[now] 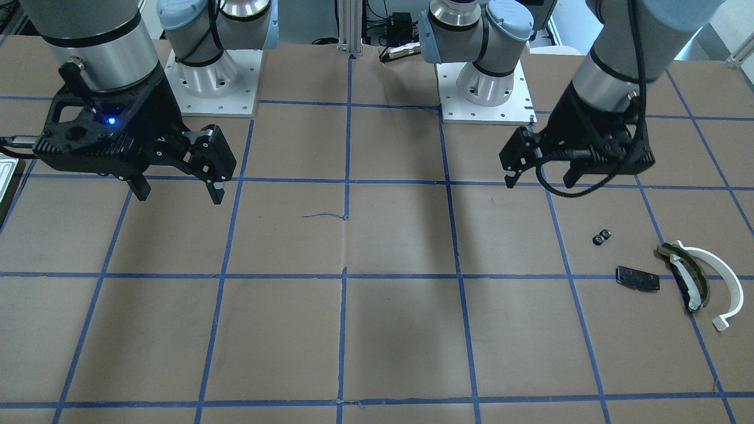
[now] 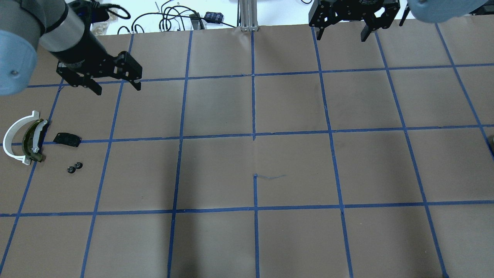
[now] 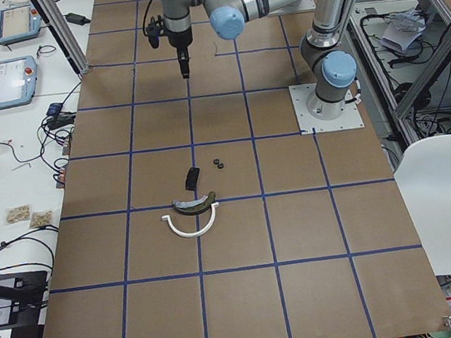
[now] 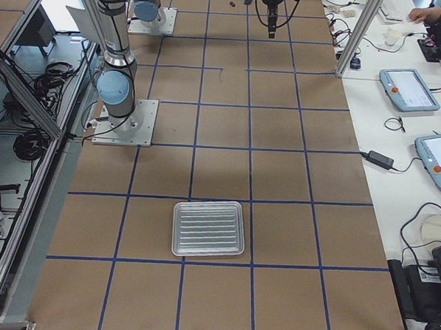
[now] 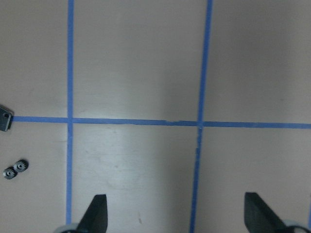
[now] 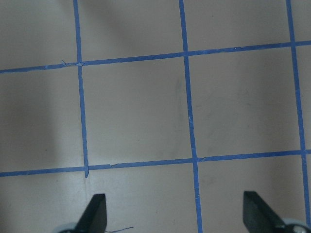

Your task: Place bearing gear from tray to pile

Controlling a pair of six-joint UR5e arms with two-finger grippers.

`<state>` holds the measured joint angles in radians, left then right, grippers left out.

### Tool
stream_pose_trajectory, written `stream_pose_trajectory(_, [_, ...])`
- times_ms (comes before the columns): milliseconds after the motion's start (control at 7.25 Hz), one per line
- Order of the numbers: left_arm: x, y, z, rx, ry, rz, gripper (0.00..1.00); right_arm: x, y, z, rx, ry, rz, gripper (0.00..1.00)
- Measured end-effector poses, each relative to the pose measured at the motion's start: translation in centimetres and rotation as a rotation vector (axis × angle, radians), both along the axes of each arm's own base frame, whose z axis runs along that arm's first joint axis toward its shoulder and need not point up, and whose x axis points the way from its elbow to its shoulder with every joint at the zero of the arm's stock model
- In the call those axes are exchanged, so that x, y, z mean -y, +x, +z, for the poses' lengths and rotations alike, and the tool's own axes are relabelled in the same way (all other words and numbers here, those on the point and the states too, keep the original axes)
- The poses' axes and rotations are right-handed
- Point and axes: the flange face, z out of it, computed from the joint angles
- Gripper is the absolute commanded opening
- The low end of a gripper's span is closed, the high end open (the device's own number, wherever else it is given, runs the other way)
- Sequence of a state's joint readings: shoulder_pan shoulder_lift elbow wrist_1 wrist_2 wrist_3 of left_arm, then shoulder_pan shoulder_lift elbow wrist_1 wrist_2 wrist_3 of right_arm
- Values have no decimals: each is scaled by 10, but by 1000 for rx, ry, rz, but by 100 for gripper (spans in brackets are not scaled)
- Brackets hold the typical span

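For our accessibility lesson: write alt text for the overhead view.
Two open grippers hang above a brown table gridded with blue tape: the left gripper near the pile, the right gripper at the far edge. The pile is a white arc, olive curved piece and black plate, with two gears beside it.

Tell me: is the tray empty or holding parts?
Empty, as far as visible: the tray shows only its bare ridged floor.

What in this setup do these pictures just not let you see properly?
Tray: cut off by the front-facing view's left edge; only a corner shows.
Two small black gears: touching in the left wrist view, but it doesn't show whether they are joined.
Black plate: cut off by the left wrist view's left edge; only a corner shows.
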<state>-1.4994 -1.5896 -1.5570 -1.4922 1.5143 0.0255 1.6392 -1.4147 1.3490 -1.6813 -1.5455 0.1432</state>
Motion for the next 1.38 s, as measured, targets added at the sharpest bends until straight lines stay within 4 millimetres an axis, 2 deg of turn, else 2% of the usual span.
stream_pose_trajectory(138, [-9,-22,28,-4,-29,-15,100,0,0,0,1,1,-1,100])
stream_pose_trajectory(276, [-17,-32,40,-4,-42,-25,100,-1,0,1,1,3,-2,100])
stream_pose_trajectory(414, [-21,-33,43,-3,-43,-25,100,-1,0,1,1,4,-3,100])
stream_pose_trajectory(966, [-25,-17,43,66,13,4,100,-1,0,0,0,8,-3,100])
stream_pose_trajectory(1379, [-26,-16,38,84,51,-10,100,-4,-2,-3,-5,43,5,100])
